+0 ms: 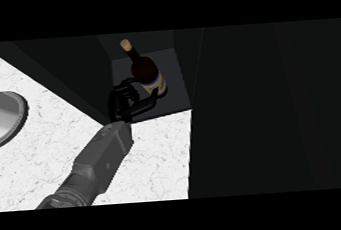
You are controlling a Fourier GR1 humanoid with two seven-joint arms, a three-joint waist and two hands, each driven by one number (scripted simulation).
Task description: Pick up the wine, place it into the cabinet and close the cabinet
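Wine bottle (144, 71) stands inside the cabinet (176, 94), on its dark shelf floor, cork end away from the viewer. One hand (130, 100) (which arm it belongs to cannot be told) sits just beside the bottle's base, fingers curled toward the pale label; contact unclear. Placement appears nearly complete; release and door closing remain. Bottle: dark, glossy, slender-necked. Outside the cabinet: white marbled counter (50, 145) and a rounded grey object.
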